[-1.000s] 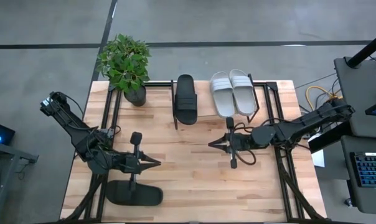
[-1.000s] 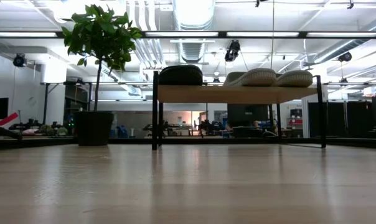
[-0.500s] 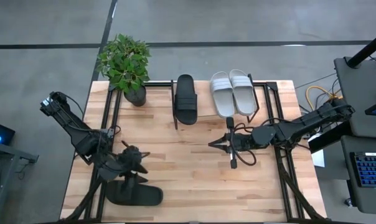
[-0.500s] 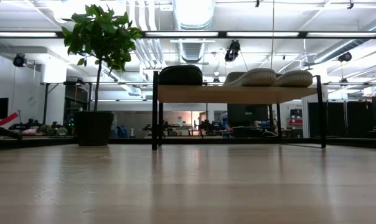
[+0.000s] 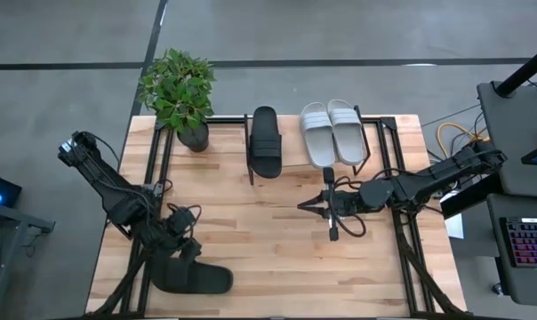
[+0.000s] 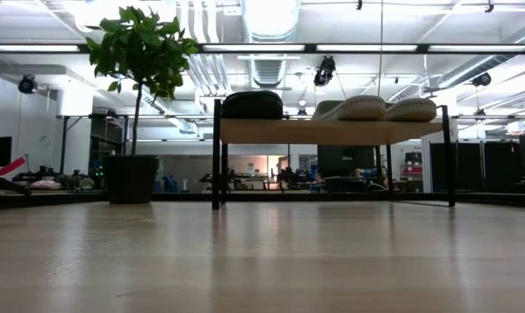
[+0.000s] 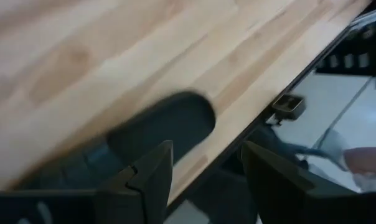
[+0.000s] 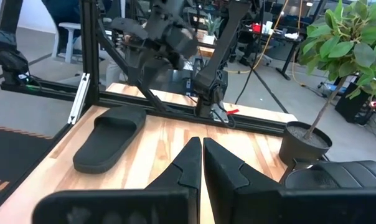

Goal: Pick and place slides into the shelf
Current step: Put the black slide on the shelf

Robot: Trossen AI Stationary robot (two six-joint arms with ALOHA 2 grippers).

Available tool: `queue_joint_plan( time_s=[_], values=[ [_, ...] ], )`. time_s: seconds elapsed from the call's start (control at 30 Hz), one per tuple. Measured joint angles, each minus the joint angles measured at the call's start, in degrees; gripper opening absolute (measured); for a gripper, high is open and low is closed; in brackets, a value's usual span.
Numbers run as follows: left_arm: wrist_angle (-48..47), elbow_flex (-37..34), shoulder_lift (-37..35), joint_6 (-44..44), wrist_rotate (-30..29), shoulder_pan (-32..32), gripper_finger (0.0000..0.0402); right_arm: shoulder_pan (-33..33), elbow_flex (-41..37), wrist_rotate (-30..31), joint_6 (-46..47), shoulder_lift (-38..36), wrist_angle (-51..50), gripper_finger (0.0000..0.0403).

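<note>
A black slide (image 5: 193,278) lies sole down on the table near its front left edge. My left gripper (image 5: 185,252) hovers just above it, tipped down. In the left wrist view this gripper (image 7: 206,180) is open, and the slide (image 7: 169,124) lies beyond its fingers, untouched. On the shelf (image 5: 291,153) at the far side rest another black slide (image 5: 266,142) and two white slides (image 5: 315,133) (image 5: 347,131). My right gripper (image 5: 301,207) is shut at mid-table, in front of the shelf.
A potted plant (image 5: 180,89) stands at the far left corner, beside the shelf. The low view shows the shelf top (image 6: 332,131) raised on thin black legs, with open tabletop in front. Black frame rails (image 5: 153,178) run along both table sides.
My left gripper has swung round from pointing toward the table's right edge. It now points toward the near edge, has tipped down and has come closer to the black slide on the table. The slide has not moved.
</note>
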Motion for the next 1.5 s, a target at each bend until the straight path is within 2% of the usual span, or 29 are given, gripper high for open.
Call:
queue_joint_plan(
  time_s=[0.23, 0.4, 0.63, 0.83, 0.97, 1.27, 1.5],
  values=[
    [-0.1, 1.3, 8.3, -7.4, 12.5, 0.0, 0.0176, 0.0, -0.3, 0.0, -3.7, 0.0, 0.0, 0.0008],
    [-0.3, 6.0, 16.4, -8.3, 16.2, 0.4, 0.0176, -0.4, -0.3, 0.0, -4.7, 0.0, 0.0, 0.0009],
    [-17.1, 15.4, 28.2, -9.3, 24.5, 1.4, 0.0176, -0.6, -0.3, 0.0, -5.4, 0.0, 0.2, 0.0009],
    [-19.0, 19.4, 34.2, -7.9, 24.8, 1.9, 0.0176, -0.6, -0.3, 0.0, -5.8, 0.0, 0.2, 0.0009],
    [-19.7, 19.1, 36.6, -5.9, 24.7, 2.8, 0.0176, -0.6, -0.3, 0.0, -5.9, 0.0, 0.2, 0.0009],
    [-25.2, 18.3, 39.7, -4.3, 24.9, 2.8, 0.0176, -0.6, -0.4, 0.0, -5.9, 0.0, 0.5, 0.0009],
    [-24.5, 18.2, 41.0, -2.5, 24.9, 2.8, 0.0176, -0.7, -0.4, 0.0, -6.4, 0.0, 0.5, 0.0009]
  ],
)
